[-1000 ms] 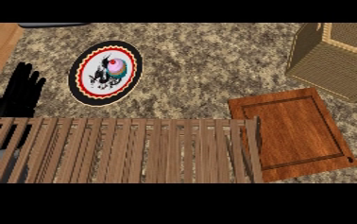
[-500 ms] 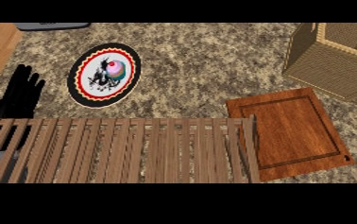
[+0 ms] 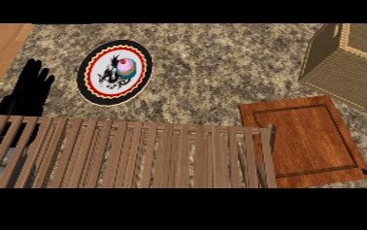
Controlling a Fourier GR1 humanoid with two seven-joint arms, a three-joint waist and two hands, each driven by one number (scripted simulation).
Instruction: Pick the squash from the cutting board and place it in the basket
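Nothing has moved: left hand rests open, fingers up, left of the plate. Board lies right of the plate, below the basket; no squash shows.

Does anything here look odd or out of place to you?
Yes: the cutting board lies bare, with no squash on it or anywhere else in view. A slatted wooden rack hides the lower counter. The plate, the basket and the open left hand at the left edge look ordinary.

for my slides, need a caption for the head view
Left hand resting open beside a patterned plate; cutting board bare, basket at right.
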